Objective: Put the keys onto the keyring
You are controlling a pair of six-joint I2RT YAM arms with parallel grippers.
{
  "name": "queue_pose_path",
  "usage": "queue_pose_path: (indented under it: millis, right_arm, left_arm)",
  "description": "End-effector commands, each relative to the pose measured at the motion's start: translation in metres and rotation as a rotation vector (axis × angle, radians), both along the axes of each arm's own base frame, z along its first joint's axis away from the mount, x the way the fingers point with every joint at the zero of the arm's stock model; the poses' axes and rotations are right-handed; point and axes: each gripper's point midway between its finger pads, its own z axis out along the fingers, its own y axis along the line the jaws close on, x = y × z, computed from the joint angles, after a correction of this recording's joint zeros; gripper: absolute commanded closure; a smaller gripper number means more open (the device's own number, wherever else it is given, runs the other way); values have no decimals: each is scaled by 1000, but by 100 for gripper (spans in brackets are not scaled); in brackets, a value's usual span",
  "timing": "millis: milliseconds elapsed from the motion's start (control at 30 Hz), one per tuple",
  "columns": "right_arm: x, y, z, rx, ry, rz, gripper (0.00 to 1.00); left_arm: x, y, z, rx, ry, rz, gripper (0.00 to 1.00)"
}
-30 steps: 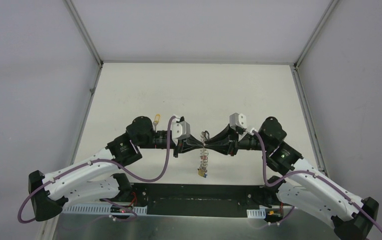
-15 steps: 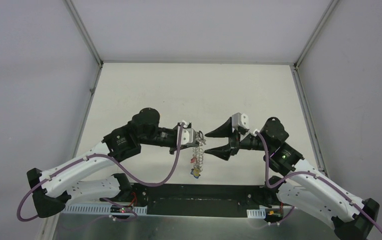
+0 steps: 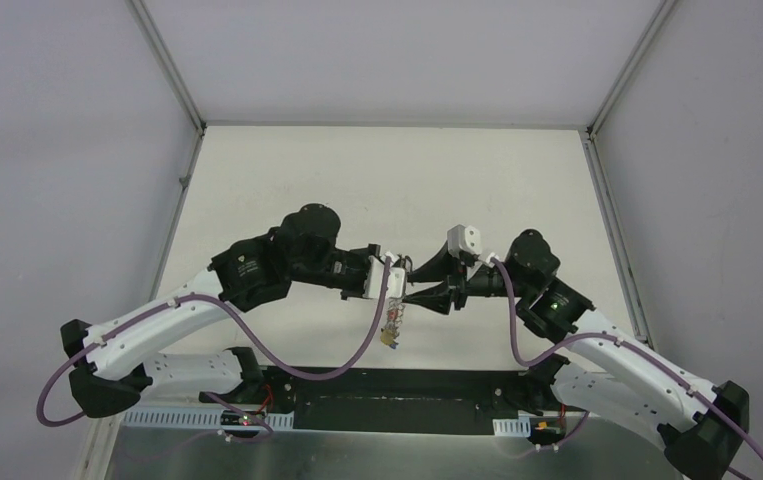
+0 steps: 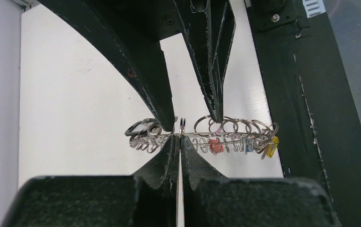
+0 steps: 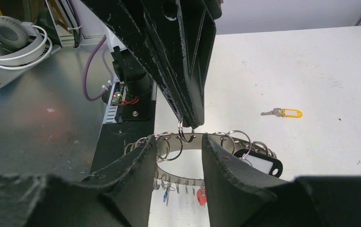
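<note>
We log left fingers (image 4: 165, 158) clenched on keyring (image 4: 230, 127); right fingers (image 5: 225, 165) parted, straddling it. In the right wrist view, a yellow-tagged key (image 5: 285, 113) lies on the surface (image 5: 311, 61) at the ring's 2 o'clock.

Silver-grey keyring (image 4: 230, 126); keys (image 4: 215, 145) with red, blue, yellow heads; black fingers (image 4: 162, 163); white table (image 3: 387, 170).

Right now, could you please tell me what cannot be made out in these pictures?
Top view: the yellow-tagged key is out of sight, apparently behind the left arm; only the right wrist view shows it.
Top view: the keys on the keyring are too small to count.
Right wrist view: the fingers of the right gripper cover parts of the keyring.
</note>
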Motion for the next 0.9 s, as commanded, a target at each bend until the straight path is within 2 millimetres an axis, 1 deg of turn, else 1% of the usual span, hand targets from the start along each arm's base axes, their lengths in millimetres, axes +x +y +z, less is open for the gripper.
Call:
queue_pose_path:
  millis: [0,67,167,333,467,533,700,867]
  right_arm:
    - [1,3,19,51,-85,10,60]
    - [2,3,18,49,-89,7,62]
    - [4,4,17,45,-90,-1,62]
    - [6,7,16,39,-94,7,71]
    - [6,9,12,30,-87,15,73]
    - [6,9,11,26,-84,15,78]
    - [8,10,11,26,-85,7,99]
    - [9,8,11,25,-82,-5,100]
  left_arm:
    - [6,0,17,18,-55,32,100]
    - [6,-1,18,25,-51,37,100]
    - [4,-3,20,28,-44,30,100]
    - [1,-6,18,35,-37,20,100]
    - [-1,-8,16,38,-28,17,100]
    - [-2,-8,17,37,-25,16,100]
    - [-4,-8,14,42,-16,16,100]
    - [-5,-6,11,44,14,31,100]
